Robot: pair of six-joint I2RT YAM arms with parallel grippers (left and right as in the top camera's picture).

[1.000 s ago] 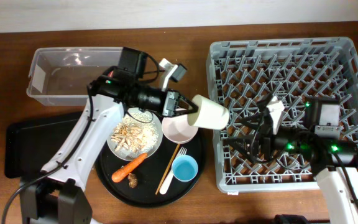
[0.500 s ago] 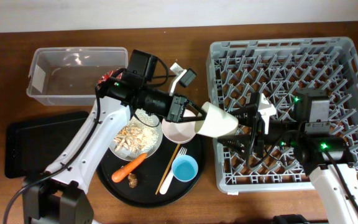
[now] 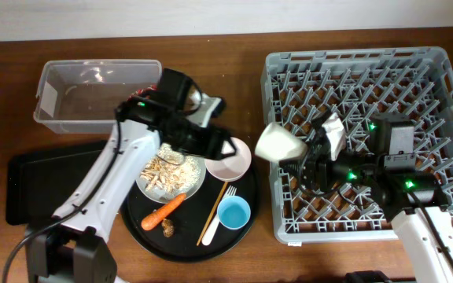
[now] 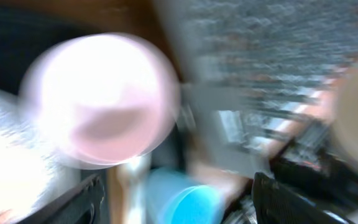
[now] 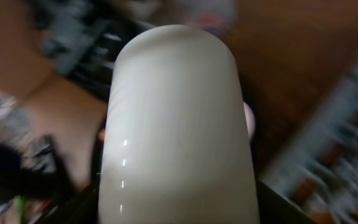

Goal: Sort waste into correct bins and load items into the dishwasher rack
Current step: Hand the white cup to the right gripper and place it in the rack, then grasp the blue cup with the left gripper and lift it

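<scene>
Handover at centre frame: the cream cup (image 3: 280,144) has passed from the left gripper (image 3: 225,148) to the right gripper (image 3: 303,159). The left one is now drawn back over the pink bowl (image 3: 228,159), jaws spread and empty. The right one clamps the cup at the left edge of the grey rack (image 3: 352,56). Racking the cup looks to be next.
</scene>
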